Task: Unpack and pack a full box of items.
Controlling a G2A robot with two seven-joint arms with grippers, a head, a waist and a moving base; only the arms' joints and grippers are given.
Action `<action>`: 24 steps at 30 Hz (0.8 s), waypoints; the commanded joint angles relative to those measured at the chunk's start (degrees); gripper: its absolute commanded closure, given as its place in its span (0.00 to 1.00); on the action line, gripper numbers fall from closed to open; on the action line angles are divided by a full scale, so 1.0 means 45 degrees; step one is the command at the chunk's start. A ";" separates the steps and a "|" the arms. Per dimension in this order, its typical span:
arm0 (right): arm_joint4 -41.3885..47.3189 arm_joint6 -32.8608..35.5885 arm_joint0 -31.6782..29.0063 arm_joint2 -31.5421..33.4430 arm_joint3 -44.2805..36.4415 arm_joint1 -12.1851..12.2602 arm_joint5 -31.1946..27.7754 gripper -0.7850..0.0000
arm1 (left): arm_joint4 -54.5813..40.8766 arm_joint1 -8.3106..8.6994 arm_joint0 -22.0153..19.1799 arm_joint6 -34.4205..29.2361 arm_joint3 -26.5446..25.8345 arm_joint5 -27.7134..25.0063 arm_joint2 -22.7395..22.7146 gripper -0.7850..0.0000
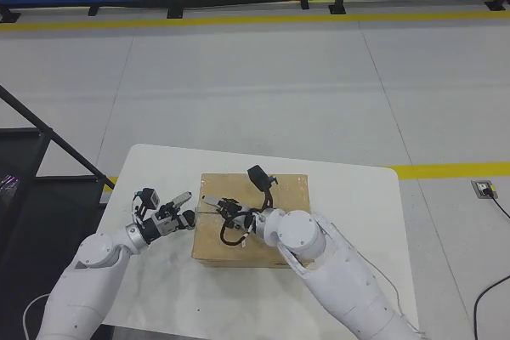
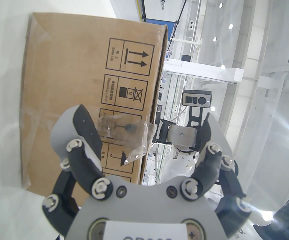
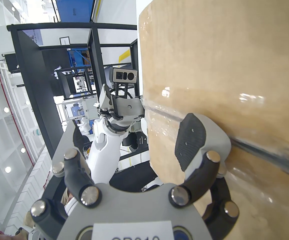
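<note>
A closed cardboard box (image 1: 263,229) stands mid-table, and clear tape runs along its top seam (image 3: 234,141). My left gripper (image 1: 183,210) is open at the box's left side, level with the upper edge. In the left wrist view a loose crumpled end of the tape (image 2: 134,136) sticks out from the box corner between the left gripper's (image 2: 144,123) spread fingers, touching neither. My right gripper (image 1: 223,208) hovers open over the left end of the box top. One of its fingers (image 3: 190,141) lies over the taped seam and the other is held higher above the box top.
The white table (image 1: 153,170) has bare room on all sides of the box. A black frame and dark mat (image 1: 17,187) stand off the table's left. My two grippers face each other closely across the box's left top edge.
</note>
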 commanded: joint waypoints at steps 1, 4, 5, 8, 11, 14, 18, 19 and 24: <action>-0.0327 0.0024 -0.0599 0.0492 -0.0859 0.0192 0.0183 0.00 | -0.0129 0.0018 0.0048 0.0101 -0.0037 -0.0148 -0.0148 0.00; -0.0913 0.0102 -0.1622 0.1315 -0.2304 0.0506 0.0425 0.00 | -0.0323 0.0113 0.0159 0.0140 -0.0165 -0.0390 -0.0569 0.00; -0.1098 0.0173 -0.1948 0.1568 -0.2740 0.0601 0.0532 0.00 | -0.0359 0.0152 0.0221 0.0091 -0.0257 -0.0472 -0.0709 0.00; -0.1468 0.0238 -0.2833 0.2354 -0.3893 0.0837 0.0794 0.00 | -0.0652 0.0281 0.0450 -0.0143 -0.0736 -0.0714 -0.1223 0.00; -0.1687 0.0198 -0.3594 0.3085 -0.4788 0.1019 0.0914 0.00 | -0.0969 0.0429 0.0759 -0.0316 -0.1465 -0.0821 -0.1829 0.00; -0.1933 0.0359 -0.4158 0.3744 -0.5365 0.1185 0.1078 0.00 | -0.0978 0.0581 0.1134 -0.0230 -0.2236 -0.0815 -0.2405 0.00; -0.2082 0.0419 -0.4714 0.4641 -0.5550 0.1366 0.1223 0.00 | -0.1086 0.0748 0.1627 -0.0104 -0.3222 -0.0636 -0.3107 0.00; -0.1963 0.0459 -0.4844 0.4863 -0.5584 0.1399 0.1153 0.00 | -0.1150 0.0781 0.1738 -0.0078 -0.3479 -0.0611 -0.3275 0.00; -0.1590 0.0572 -0.5457 0.5545 -0.5816 0.1535 0.0381 0.00 | -0.1158 0.0792 0.1784 -0.0072 -0.3549 -0.0599 -0.3320 0.00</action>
